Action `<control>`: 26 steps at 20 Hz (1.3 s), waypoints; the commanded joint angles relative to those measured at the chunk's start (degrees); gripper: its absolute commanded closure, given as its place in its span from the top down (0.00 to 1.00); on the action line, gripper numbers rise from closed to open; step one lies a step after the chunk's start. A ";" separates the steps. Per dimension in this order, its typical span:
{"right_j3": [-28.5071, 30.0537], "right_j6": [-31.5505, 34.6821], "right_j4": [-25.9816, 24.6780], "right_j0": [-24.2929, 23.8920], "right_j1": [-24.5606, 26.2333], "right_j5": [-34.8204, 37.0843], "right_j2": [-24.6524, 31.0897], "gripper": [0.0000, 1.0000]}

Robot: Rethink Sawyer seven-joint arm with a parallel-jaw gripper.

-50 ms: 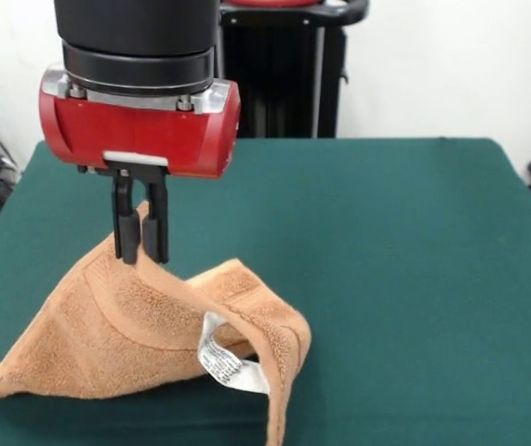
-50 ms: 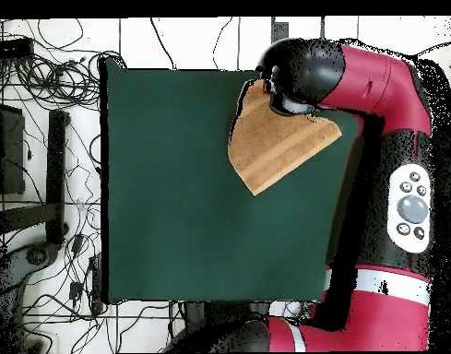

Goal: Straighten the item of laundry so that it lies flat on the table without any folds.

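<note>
Brightness: you get even, bright room light in both views.
Shadows: you see a soft dark patch on the table [image 1: 414,279] just below the jaws, under the raised towel [image 1: 144,325].
Glare: you find faint sheen on the red housing above the jaws.
Focus: front view stays sharp for you.

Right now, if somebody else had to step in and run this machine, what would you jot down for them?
Gripper: shut on the towel, pinching a raised peak of cloth.
Towel: near one corner of the green table, lifted in the middle like a tent. Its outer corners rest on the table. One edge curls over, and the white label shows under that curl.
Done: the cloth is grasped and raised.
Left: spread it and lay it down flat with no folds.
</note>
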 commanded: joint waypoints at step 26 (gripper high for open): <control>18.21 -2.74 -3.88 -1.61 -1.29 -29.02 9.53 0.00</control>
